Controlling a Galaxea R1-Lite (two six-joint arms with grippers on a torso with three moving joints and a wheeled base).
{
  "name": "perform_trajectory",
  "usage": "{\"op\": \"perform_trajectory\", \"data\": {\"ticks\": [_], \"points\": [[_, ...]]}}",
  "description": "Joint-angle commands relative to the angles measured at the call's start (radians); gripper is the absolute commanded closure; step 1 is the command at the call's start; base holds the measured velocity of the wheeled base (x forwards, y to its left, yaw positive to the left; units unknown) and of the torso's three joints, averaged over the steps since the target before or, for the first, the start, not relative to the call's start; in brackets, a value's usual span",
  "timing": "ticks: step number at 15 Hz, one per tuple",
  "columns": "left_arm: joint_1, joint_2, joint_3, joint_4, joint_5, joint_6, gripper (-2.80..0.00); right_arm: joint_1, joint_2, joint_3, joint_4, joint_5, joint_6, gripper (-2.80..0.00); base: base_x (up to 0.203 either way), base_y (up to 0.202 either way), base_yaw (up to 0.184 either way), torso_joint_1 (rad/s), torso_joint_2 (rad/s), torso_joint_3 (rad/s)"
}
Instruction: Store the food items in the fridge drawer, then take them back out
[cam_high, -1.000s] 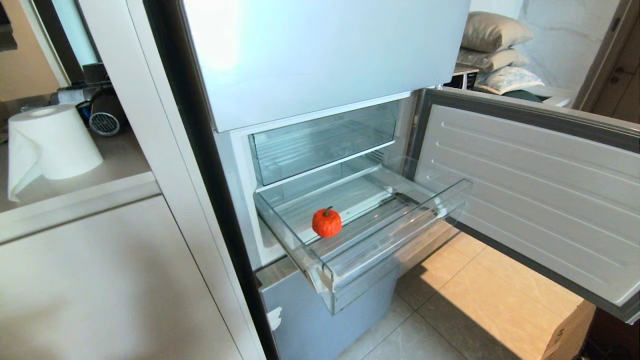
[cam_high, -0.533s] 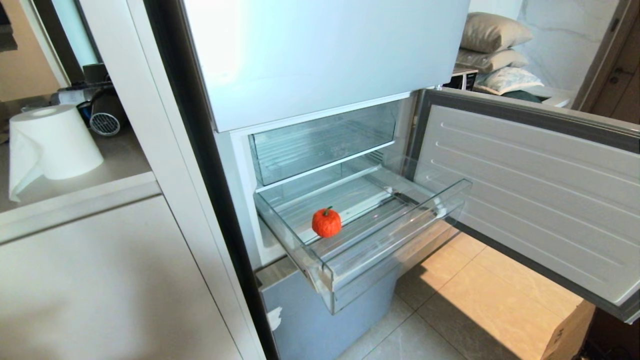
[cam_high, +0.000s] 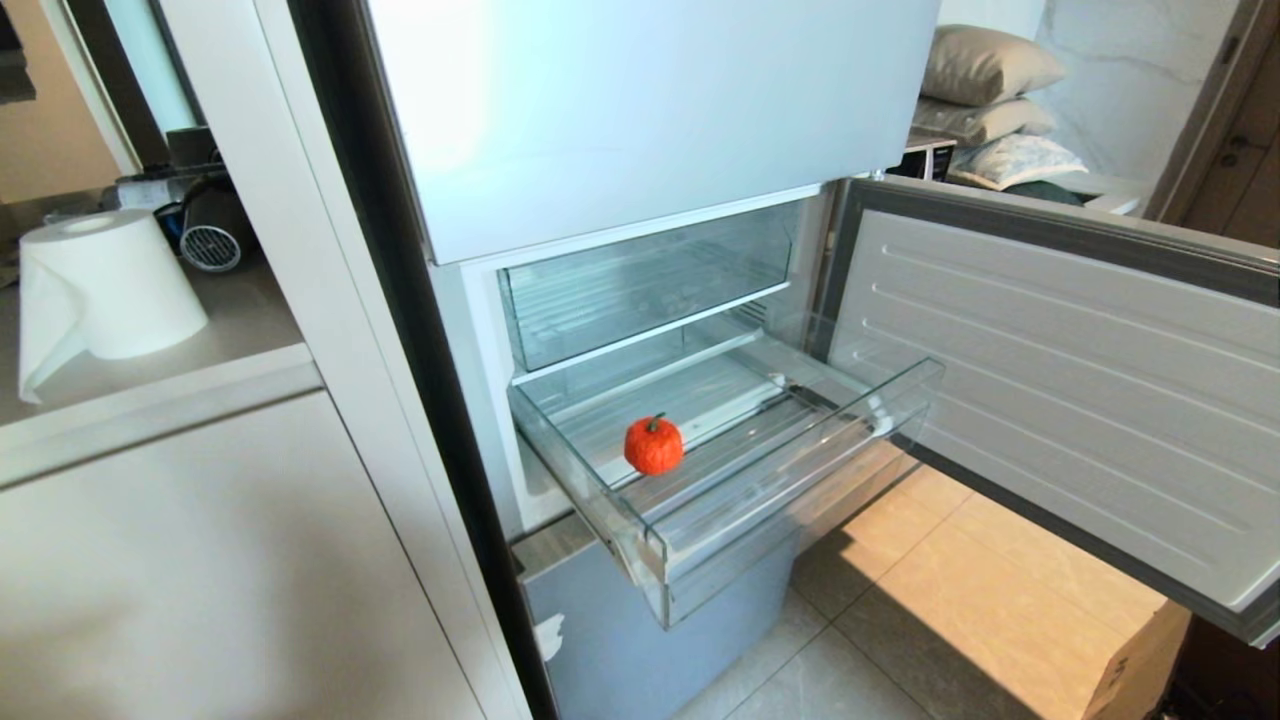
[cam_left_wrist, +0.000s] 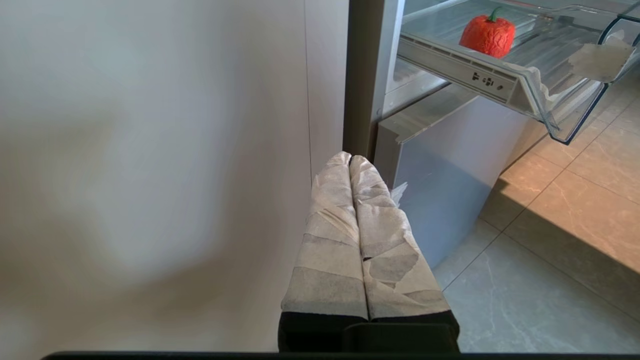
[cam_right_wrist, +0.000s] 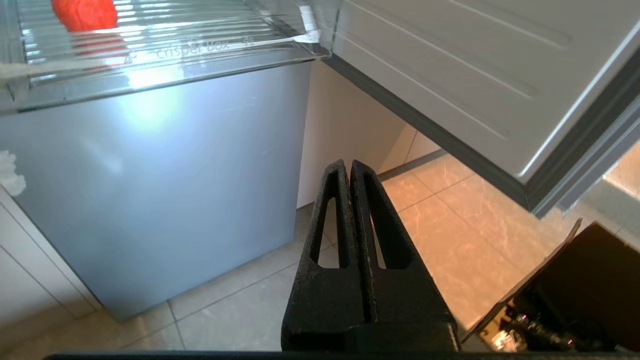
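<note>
A small round red-orange ribbed pumpkin-like piece with a short green stem (cam_high: 654, 445) sat on the ribbed floor of the wide, shallow clear plastic fridge drawer (cam_high: 790, 500), which stood pulled out from the fridge, towards its left side and just behind the clear front wall. The white fridge door (cam_high: 1070, 400) hung open on the right. Neither arm showed in the head view. The left gripper (cam_left_wrist: 350, 159), its fingers wrapped in pale tape and pressed together with nothing between them, hung low beside the grey lower fridge panel (cam_left_wrist: 445, 165). The black right gripper (cam_right_wrist: 347, 165), fingers likewise together and empty, hung below the drawer over the tiled floor (cam_right_wrist: 450, 240). A white paper towel roll (cam_high: 105, 285) stood on the table to the left
</note>
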Motion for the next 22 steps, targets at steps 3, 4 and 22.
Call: {"op": "perform_trajectory", "data": {"ticks": [3, 4, 22], "points": [[0.0, 0.0, 0.0, 0.0, 0.0, 0.0, 0.0, 0.0, 0.0, 0.0, -0.001, -0.014, 0.043, 0.0, -0.001, -0.002, 0.025, 0.004, 0.0, 0.0], [0.0, 0.002, 0.0, 0.0, 0.0, 0.0, 0.0, 0.0, 0.001, 0.0, -0.001, -0.014, 0.047, 0.0, -0.007, -0.009, 0.14, 0.006, 0.0, 0.01], [0.0, 0.002, 0.0, 0.0, 0.0, 0.0, 0.0, 0.002, 0.002, 0.0, -0.002, -0.024, 0.088, 0.0, 0.002, -0.007, 0.145, 0.002, 0.0, 0.001]]}}
